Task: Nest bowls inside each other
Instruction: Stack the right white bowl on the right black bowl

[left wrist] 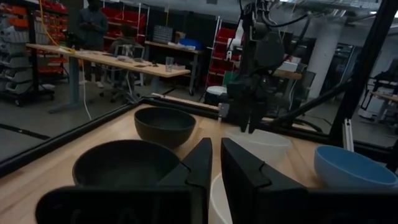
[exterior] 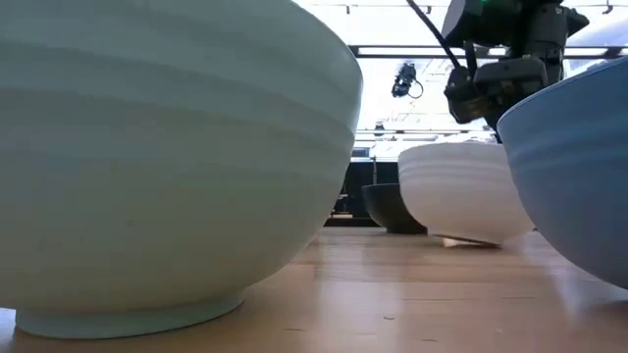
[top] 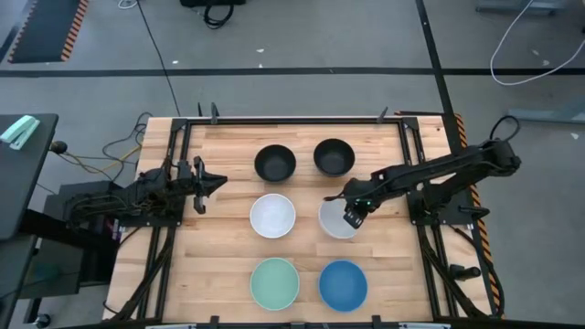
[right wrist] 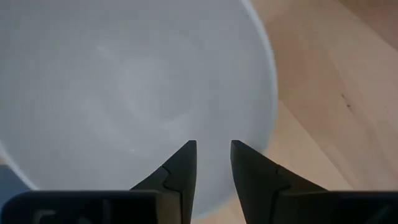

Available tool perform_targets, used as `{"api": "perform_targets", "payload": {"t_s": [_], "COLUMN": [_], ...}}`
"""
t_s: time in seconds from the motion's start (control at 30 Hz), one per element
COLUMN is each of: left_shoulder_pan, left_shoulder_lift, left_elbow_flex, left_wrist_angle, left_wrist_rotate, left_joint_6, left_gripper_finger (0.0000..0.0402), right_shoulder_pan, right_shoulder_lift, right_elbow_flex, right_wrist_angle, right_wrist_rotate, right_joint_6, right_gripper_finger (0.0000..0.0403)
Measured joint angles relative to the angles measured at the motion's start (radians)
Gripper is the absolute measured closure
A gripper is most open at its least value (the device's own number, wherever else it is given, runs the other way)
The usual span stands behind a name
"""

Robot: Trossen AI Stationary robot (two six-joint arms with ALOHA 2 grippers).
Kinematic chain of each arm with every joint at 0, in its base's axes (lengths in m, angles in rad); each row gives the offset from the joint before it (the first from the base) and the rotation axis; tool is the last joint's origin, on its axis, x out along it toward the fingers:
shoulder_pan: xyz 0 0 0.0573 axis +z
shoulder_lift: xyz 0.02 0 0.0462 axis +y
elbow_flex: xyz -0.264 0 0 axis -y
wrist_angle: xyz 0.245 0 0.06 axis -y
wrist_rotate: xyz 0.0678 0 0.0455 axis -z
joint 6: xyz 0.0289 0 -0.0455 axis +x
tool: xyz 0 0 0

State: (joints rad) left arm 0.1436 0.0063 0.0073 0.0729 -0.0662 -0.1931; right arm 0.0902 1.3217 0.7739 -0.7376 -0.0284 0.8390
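Observation:
Six bowls stand upright on the wooden table in three pairs. Two black bowls (top: 274, 163) (top: 334, 157) are toward the far edge, two white bowls (top: 272, 216) (top: 336, 224) in the middle, and a mint bowl (top: 275, 282) and a blue bowl (top: 343, 285) near the front. My right gripper (top: 352, 216) (right wrist: 213, 148) hangs over the right white bowl (right wrist: 124, 93), pointing down. Its fingers are slightly open above the bowl's inside, close to the rim. My left gripper (top: 218, 183) (left wrist: 216, 146) waits at the table's left side, shut, level, pointing toward the bowls.
A black frame rail (top: 292, 119) runs round the table's edges. Bare wood lies between the bowl pairs and to the right of the right white bowl (top: 384, 238). In the left wrist view a person (left wrist: 93, 25) stands by benches in the room beyond.

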Motion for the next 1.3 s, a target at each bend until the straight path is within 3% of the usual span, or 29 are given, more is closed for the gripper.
{"api": "perform_targets", "payload": {"t_s": [0.63,1.3], "left_shoulder_pan": [-0.001,-0.001], "left_shoulder_lift": [0.000,0.000], "left_elbow_flex": [0.000,0.000], "left_wrist_angle": [-0.005,-0.036], "left_wrist_rotate": [0.000,0.000], "left_joint_6": [0.003,-0.006], "left_gripper_finger": [0.0361,0.0362], "right_shoulder_pan": [-0.004,-0.004], "right_shoulder_lift": [-0.128,0.003], "right_elbow_flex": [0.001,0.001], "right_wrist_angle": [-0.051,-0.102], "right_wrist_rotate": [0.034,0.058], "right_joint_6": [0.026,0.049], "right_gripper_finger": [0.0296,0.0296]}}
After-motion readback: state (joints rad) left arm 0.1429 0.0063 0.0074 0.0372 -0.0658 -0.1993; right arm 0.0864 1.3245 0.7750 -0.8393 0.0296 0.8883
